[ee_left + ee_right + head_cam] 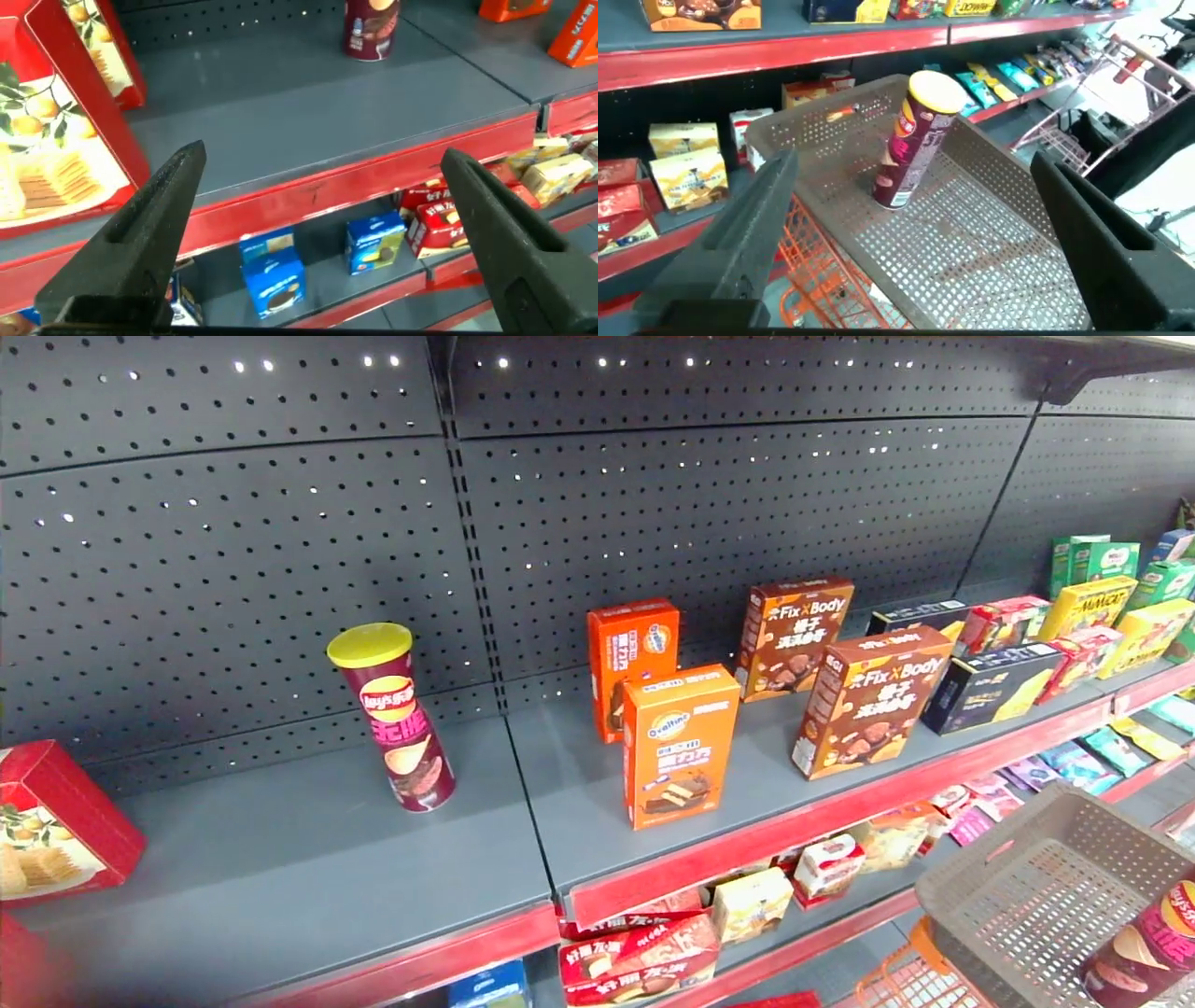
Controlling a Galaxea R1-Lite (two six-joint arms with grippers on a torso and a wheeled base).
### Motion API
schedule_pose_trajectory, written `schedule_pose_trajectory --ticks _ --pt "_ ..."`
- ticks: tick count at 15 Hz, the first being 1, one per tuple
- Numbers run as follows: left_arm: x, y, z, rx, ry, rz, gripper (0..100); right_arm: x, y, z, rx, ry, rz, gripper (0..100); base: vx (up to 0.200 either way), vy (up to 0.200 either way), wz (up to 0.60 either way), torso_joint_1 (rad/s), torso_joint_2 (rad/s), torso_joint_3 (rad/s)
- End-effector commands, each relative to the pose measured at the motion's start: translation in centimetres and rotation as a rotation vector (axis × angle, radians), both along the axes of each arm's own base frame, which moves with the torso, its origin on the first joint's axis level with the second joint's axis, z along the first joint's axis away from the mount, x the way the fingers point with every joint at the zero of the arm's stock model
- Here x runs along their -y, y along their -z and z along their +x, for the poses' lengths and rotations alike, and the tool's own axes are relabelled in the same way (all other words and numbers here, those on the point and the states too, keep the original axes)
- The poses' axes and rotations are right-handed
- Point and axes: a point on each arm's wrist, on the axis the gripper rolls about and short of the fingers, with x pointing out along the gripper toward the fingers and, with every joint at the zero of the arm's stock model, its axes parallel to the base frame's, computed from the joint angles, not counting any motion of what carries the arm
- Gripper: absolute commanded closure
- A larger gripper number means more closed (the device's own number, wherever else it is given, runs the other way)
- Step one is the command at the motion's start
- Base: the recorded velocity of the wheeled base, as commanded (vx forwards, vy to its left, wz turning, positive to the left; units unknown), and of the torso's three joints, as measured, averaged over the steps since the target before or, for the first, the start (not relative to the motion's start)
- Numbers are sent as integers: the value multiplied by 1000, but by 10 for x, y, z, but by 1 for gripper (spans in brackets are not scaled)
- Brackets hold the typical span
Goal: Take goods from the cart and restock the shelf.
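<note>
Chip can waits in the cart; both grippers are empty.
The shelf (308, 859) has wide bare room beside its upright can (397, 719). The grey cart basket (990, 243), below the shelf's red edge, holds a tilted chip can (915, 140). The right gripper (915, 163) faces it, jaws spread; the left gripper (322, 159), jaws spread, faces the shelf. Best to grasp mid-body and lift clear of the basket wall.

The maroon cylindrical chip can (397, 728) has a yellow lid; the grey metal shelf (308, 859) has a red front edge; the perforated plastic basket (1036, 896) is grey.
</note>
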Motion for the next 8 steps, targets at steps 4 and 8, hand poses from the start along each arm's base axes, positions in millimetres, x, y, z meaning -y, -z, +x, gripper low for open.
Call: schedule_pose_trajectory --ticks 4,8 --pt "0 0 0 0 0 0 0 0 2 0 -2 1 1 0 0 0 -450 -3 5 1" --pt "0 0 0 0 0 0 0 0 1 0 -2 -2 -1 0 0 0 0 0 0 0"
